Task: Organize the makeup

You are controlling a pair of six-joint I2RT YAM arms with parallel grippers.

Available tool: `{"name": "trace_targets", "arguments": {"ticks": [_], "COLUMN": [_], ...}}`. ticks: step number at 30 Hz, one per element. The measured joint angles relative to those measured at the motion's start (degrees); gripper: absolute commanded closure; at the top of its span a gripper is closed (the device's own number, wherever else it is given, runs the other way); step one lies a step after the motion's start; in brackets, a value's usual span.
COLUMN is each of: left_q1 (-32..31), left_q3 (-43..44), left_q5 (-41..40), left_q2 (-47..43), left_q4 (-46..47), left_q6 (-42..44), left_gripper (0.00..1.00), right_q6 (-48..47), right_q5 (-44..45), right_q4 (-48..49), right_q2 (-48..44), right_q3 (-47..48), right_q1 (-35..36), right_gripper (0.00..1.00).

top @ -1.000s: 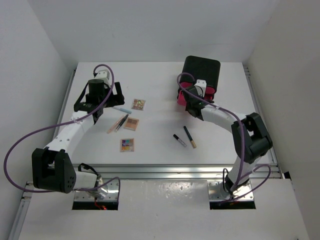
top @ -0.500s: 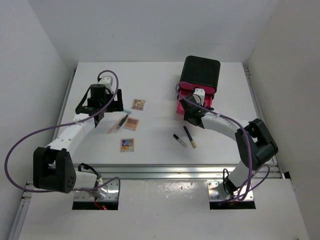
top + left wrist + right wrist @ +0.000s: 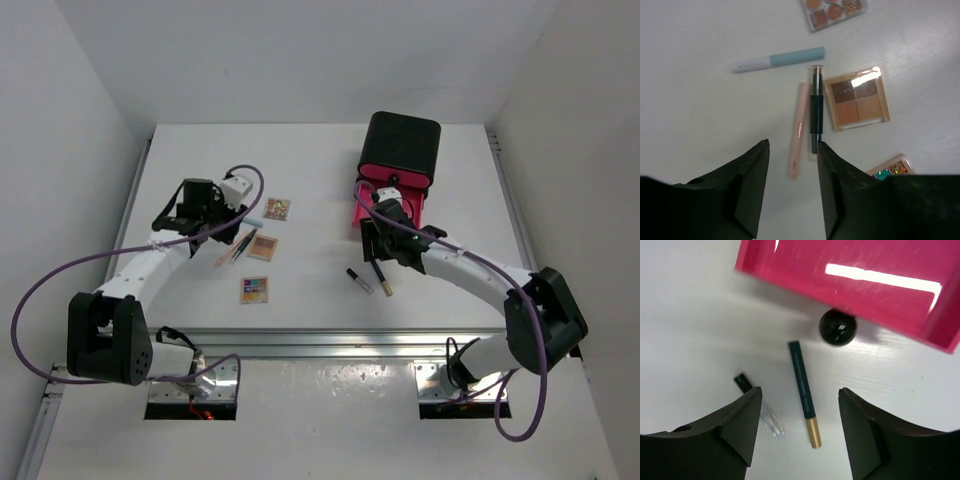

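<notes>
The makeup lies in two groups on the white table. On the left are a pale blue stick (image 3: 777, 60), a pink stick (image 3: 797, 132), a black stick (image 3: 815, 112) and three square palettes (image 3: 277, 209) (image 3: 263, 247) (image 3: 254, 290). My left gripper (image 3: 792, 145) hovers open just short of the pink and black sticks, holding nothing. On the right lie a dark gold-tipped stick (image 3: 804, 390) and a black, clear-ended stick (image 3: 757, 410). My right gripper (image 3: 800, 392) is open above them, the gold-tipped stick lying between its fingers.
The black box (image 3: 402, 150) stands at the back right. Its pink drawer (image 3: 850, 285) is pulled out, with a black knob (image 3: 838, 327) just beyond the gold-tipped stick. White walls close in the table on three sides.
My left gripper swung right toward the sticks and its jaws narrowed. My right gripper drew back from the pink drawer to above the two sticks and opened wider.
</notes>
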Motion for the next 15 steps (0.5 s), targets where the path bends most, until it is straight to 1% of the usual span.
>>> {"name": "trace_targets", "arguments": {"ticks": [2, 3, 5, 6, 8, 11, 15], "left_q1": [-0.2, -0.4, -0.8, -1.2, -3.0, -7.0, -11.1], "left_q3": [-0.3, -0.3, -0.4, -0.4, -0.4, -0.5, -0.9], "left_q5": [3.4, 5.8, 10.9, 13.2, 16.9, 18.3, 17.5], "left_q2": [0.0, 0.0, 0.0, 0.1, 0.5, 3.4, 9.3], "left_q4": [-1.8, -3.4, -7.6, -9.8, -15.4, -21.2, -24.5], "left_q6": [5.4, 9.0, 17.9, 22.1, 31.3, 40.4, 45.8], "left_gripper": [0.35, 0.18, 0.05, 0.00, 0.00, 0.00, 0.00], "right_q6": [-2.2, -3.2, -5.5, -6.4, -8.1, -9.9, -11.3], "right_q5": [-3.3, -4.9, -8.3, -9.5, -11.7, -14.3, -16.6], "right_q4": [-0.7, -1.1, -2.4, -3.2, -5.7, -9.0, -11.6], "right_q2": [-1.1, -1.3, -1.3, -1.3, -1.0, 0.2, 0.6], "right_q3": [-1.4, -1.7, -1.8, -1.8, -1.2, 0.6, 1.1], "right_q1": [0.0, 0.0, 0.0, 0.0, 0.0, 0.0, 0.0], "right_gripper": [0.28, 0.22, 0.18, 0.16, 0.16, 0.15, 0.14]}}
